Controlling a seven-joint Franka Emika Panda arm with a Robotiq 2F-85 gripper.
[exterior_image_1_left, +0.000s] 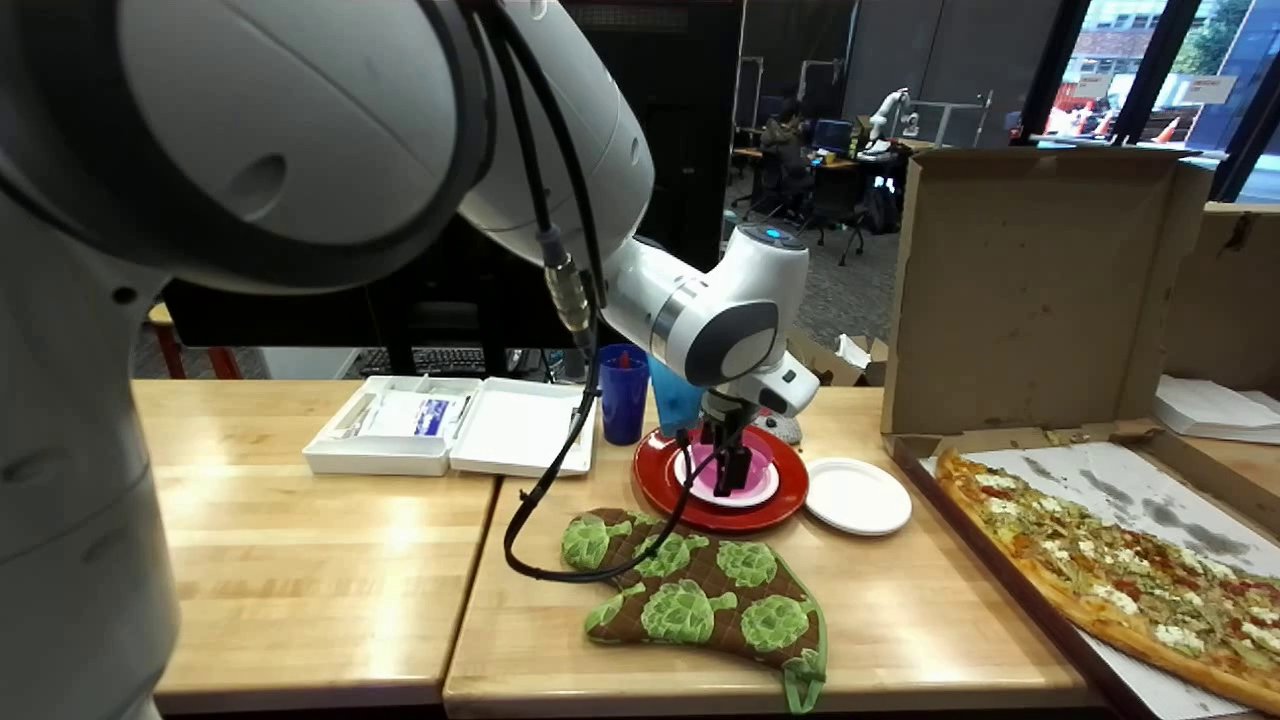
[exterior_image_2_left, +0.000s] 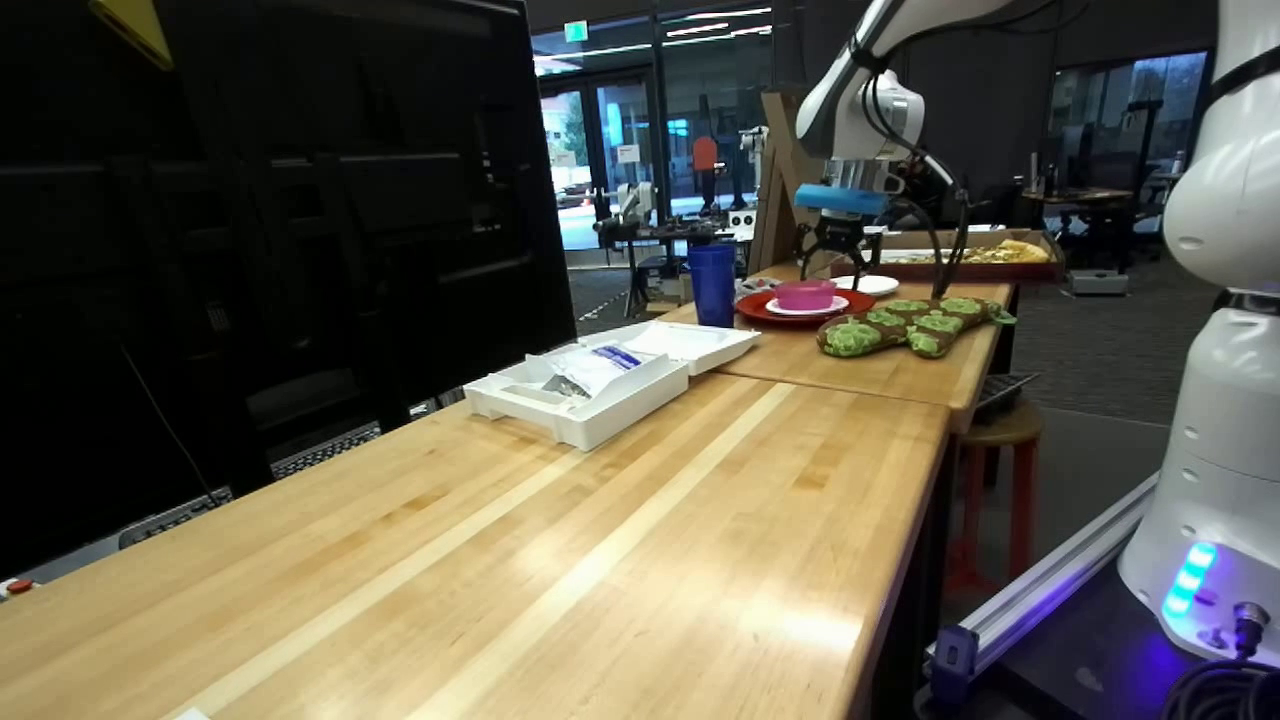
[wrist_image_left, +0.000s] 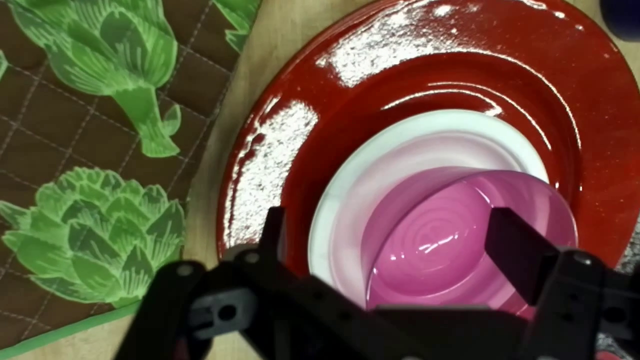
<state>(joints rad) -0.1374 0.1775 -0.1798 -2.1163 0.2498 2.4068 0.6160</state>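
Note:
My gripper (wrist_image_left: 387, 217) is open and empty, with its two black fingers wide apart above a pink bowl (wrist_image_left: 430, 245). The bowl rests on a small white plate (wrist_image_left: 327, 220), which lies on a larger red plate (wrist_image_left: 602, 115). In an exterior view the gripper (exterior_image_1_left: 733, 468) covers part of the pink bowl (exterior_image_1_left: 765, 458). In an exterior view the gripper (exterior_image_2_left: 832, 270) hangs a little above the red plate (exterior_image_2_left: 755, 312), near the pink bowl (exterior_image_2_left: 805, 296). Contact with the bowl does not show.
A brown oven mitt with green artichokes (exterior_image_1_left: 690, 605) lies in front of the red plate. A white plate (exterior_image_1_left: 858, 496) and an open pizza box (exterior_image_1_left: 1040, 300) with pizza stand beside it. A dark blue cup (exterior_image_1_left: 624, 400) and an open white case (exterior_image_2_left: 600, 400) are near.

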